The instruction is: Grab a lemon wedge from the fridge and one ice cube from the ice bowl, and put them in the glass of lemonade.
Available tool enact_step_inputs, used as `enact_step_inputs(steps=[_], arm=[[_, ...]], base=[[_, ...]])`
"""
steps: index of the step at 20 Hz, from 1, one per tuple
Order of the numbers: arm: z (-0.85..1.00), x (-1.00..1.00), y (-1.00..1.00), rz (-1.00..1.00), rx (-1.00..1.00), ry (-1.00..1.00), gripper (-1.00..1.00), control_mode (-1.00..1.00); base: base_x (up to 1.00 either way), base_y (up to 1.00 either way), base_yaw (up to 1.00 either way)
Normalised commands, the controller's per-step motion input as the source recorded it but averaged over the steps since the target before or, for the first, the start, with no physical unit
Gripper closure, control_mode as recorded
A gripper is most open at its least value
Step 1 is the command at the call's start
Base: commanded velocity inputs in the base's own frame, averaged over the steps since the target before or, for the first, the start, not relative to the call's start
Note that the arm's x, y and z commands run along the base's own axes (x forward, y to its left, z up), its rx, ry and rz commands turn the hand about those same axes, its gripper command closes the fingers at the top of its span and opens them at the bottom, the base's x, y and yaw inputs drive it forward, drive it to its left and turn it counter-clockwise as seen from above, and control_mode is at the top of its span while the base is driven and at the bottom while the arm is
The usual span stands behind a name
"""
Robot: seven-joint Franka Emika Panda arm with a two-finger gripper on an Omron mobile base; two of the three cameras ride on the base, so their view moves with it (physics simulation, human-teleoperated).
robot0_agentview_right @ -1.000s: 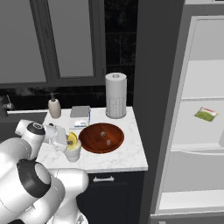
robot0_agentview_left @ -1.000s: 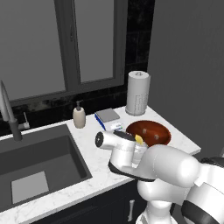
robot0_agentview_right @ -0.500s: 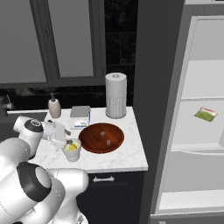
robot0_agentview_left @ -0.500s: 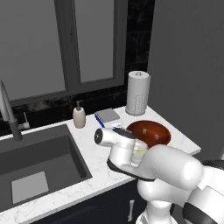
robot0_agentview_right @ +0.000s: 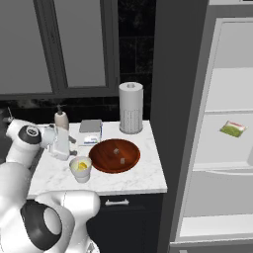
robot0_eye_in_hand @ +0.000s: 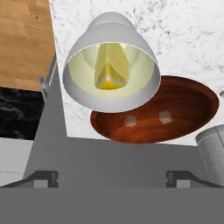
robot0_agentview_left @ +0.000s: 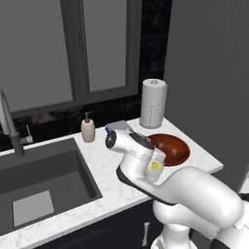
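- Two ice cubes (robot0_eye_in_hand: pixel 165 117) in ice bowl (robot0_eye_in_hand: pixel 192 118), just beyond glass of lemonade (robot0_eye_in_hand: pixel 87 94) holding lemon wedge (robot0_eye_in_hand: pixel 109 70).
- Gripper (robot0_eye_in_hand: pixel 111 177): fingers spread, empty, off to one side of glass.

flat, even rendered light — dim dark walls, soft shadows, slightly coarse detail.

Robot arm hides part of glass of lemonade (robot0_agentview_left: pixel 154 168) and ice bowl (robot0_agentview_left: pixel 171 150) front rim in left base view.
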Motion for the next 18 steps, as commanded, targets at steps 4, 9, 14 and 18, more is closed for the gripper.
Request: enact_step_inputs(steps=[4,9,14,18], arm=[[0.41,-0.13,-0.4,-0.13,0.3,-0.14,-1.0,-1.0],[0.05,-0.22,-0.37,-0.24,0.32,-0.13,-1.0,-1.0],[0.07,-0.27,-0.21,-0.3,0.31,-0.21,-1.0,-1.0],[0.23,-0.12,-0.06,-0.39,0.31,-0.27,-1.0,-1.0]], base=[[0.0,0.0,0.0],[0.0,0.0,0.0],[0.0,0.0,0.0],[0.0,0.0,0.0]])
